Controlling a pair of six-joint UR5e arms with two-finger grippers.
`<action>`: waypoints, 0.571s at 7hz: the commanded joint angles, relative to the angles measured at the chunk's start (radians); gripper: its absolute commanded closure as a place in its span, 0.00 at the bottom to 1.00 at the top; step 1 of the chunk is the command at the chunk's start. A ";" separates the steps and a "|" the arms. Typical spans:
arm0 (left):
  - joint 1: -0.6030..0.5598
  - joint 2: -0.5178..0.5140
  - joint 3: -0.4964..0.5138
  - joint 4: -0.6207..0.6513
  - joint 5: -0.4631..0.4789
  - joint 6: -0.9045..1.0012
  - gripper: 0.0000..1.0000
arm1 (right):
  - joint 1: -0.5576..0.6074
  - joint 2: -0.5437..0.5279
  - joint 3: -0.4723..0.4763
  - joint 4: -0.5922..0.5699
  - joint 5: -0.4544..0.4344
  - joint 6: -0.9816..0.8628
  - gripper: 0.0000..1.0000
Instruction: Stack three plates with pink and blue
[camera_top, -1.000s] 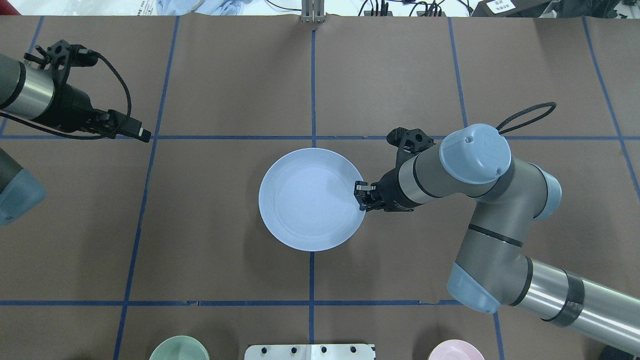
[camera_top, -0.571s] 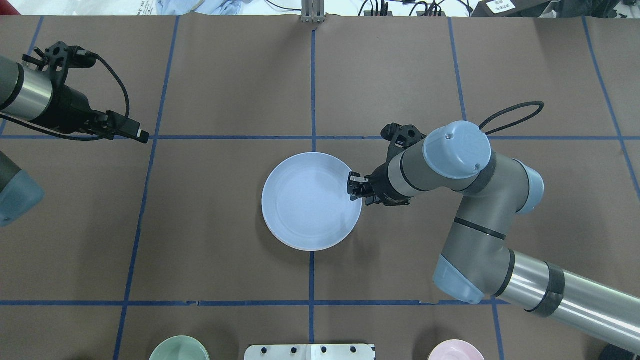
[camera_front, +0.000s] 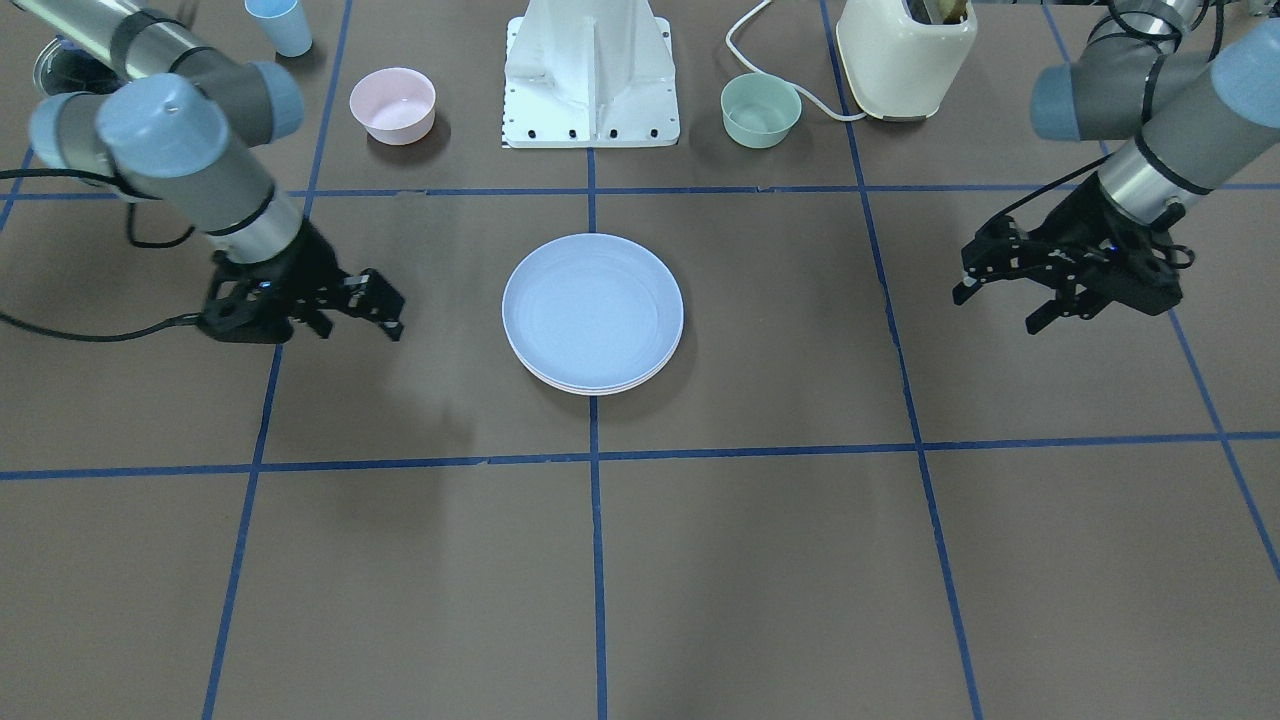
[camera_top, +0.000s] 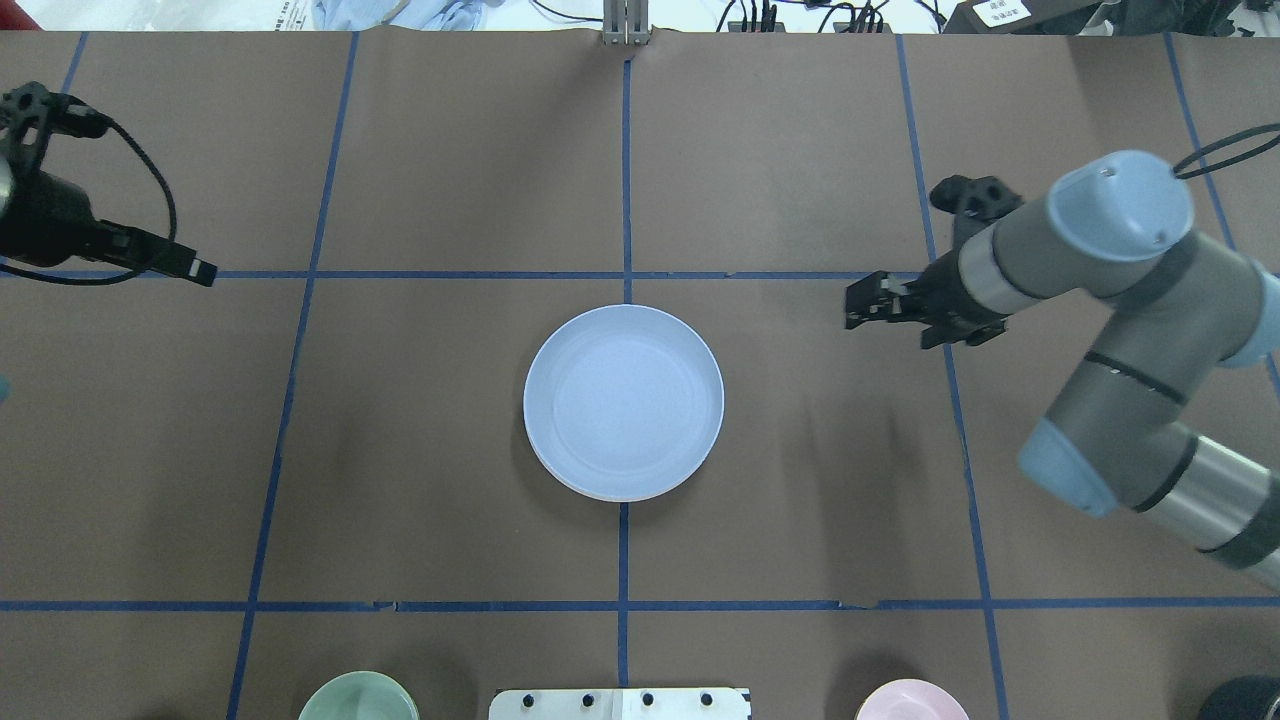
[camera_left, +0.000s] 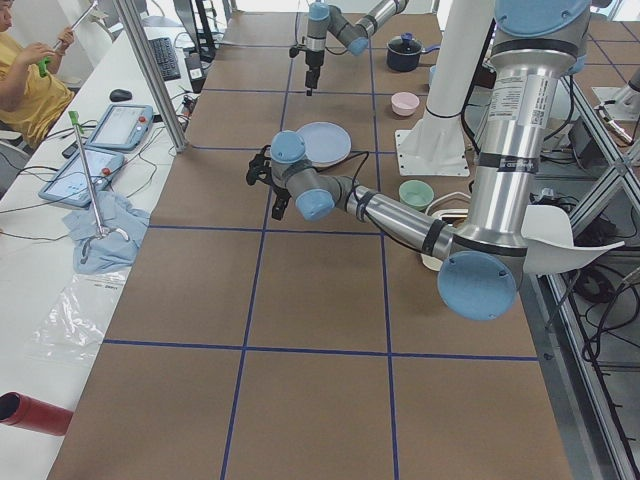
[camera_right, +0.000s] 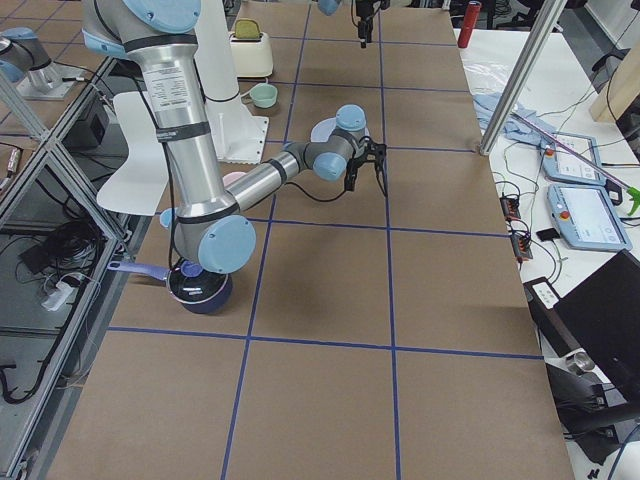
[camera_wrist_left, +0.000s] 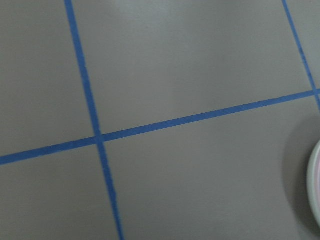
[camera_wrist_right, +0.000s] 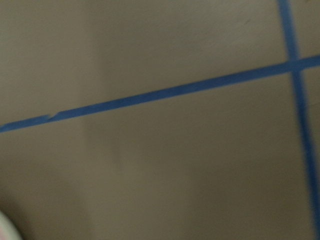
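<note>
plate stack (camera_top: 623, 402) at table (camera_top: 450, 150) ctr

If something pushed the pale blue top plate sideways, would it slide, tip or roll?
The pale blue round matte plate lies flat and shallow, so it would likely slide, not tip or roll. Nested on the pale-rimmed plates beneath, it may drag them along.

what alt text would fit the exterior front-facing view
A stack of plates, pale blue on top, sits at the centre of a brown table. The right pincer and left pincer hover open on either side, holding nothing. A pink bowl and a mint bowl stand near the robot's base.
</note>
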 joint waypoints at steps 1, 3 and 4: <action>-0.163 0.119 0.010 0.004 0.000 0.304 0.00 | 0.313 -0.186 -0.038 -0.028 0.145 -0.500 0.00; -0.326 0.158 0.088 0.012 0.000 0.565 0.00 | 0.585 -0.210 -0.137 -0.204 0.267 -0.994 0.00; -0.363 0.162 0.119 0.014 0.000 0.592 0.00 | 0.666 -0.197 -0.136 -0.367 0.260 -1.192 0.00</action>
